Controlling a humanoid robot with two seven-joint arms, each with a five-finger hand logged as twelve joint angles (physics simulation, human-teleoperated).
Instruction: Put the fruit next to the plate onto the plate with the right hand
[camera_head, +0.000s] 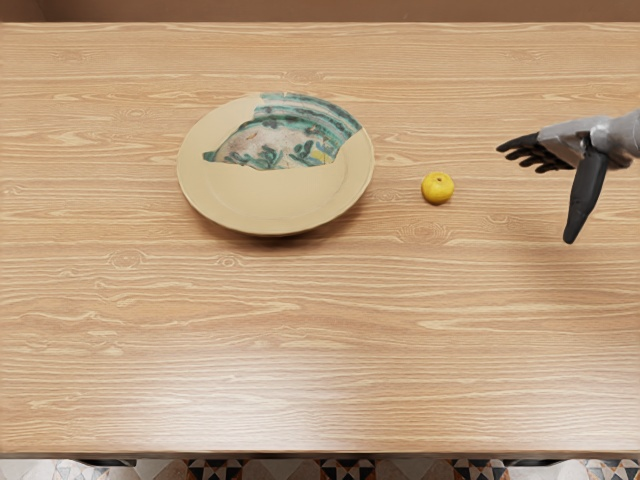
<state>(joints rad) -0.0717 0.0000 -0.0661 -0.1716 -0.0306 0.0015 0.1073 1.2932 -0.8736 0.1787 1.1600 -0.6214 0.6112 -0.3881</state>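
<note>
A small yellow fruit (437, 187) lies on the wooden table to the right of a cream plate (262, 195) with a green painted pattern on its far half. The two are apart by a short gap. My right hand (550, 170) comes in from the right edge and hovers to the right of the fruit, well clear of it. Its dark fingers (527, 152) are spread toward the left and its thumb (583, 200) hangs downward; it holds nothing. The left arm does not show.
The wooden table (320, 340) fills the view, with its front edge near the bottom and a patterned floor below it. Bare wood lies between the fruit and my hand.
</note>
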